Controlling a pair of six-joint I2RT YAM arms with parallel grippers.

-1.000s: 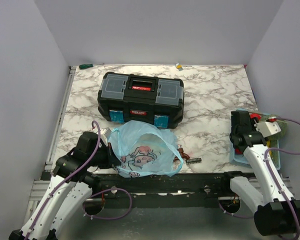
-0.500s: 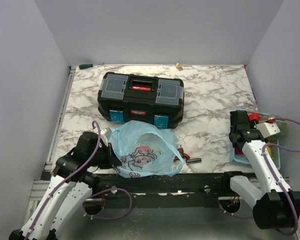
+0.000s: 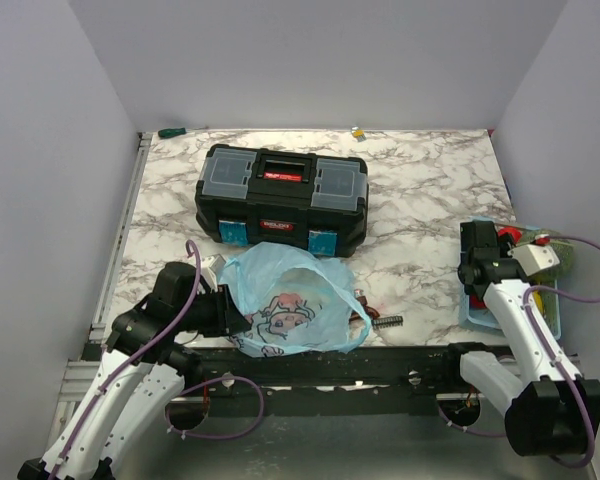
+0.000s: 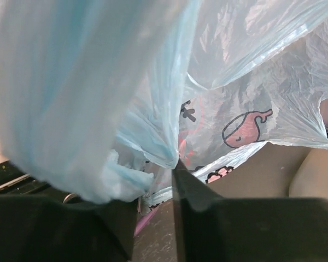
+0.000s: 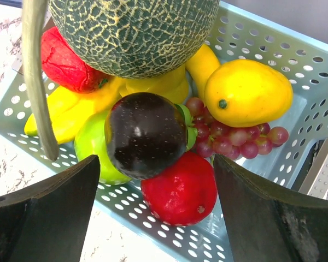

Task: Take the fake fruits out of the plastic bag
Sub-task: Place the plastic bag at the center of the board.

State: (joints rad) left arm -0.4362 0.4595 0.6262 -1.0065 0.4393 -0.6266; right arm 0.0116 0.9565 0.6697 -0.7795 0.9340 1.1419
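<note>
Plastic bag lying at the near edge of the table, longest left to right, just right of the left gripper, whose jaws stand slightly parted around a fold of it. Right gripper, spread wide and empty, hovers well apart over the basket.

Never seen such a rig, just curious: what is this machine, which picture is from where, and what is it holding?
Two robot arms stand at a marble table. The wide picture looks down from above; the others come from wrist cameras. On the table: a black toolbox, a light-blue plastic bag, a mesh basket of fake fruits. The left gripper is at the bag, film by its fingers; whether it grips is unclear. The right gripper hangs open over the basket, holding nothing.
</note>
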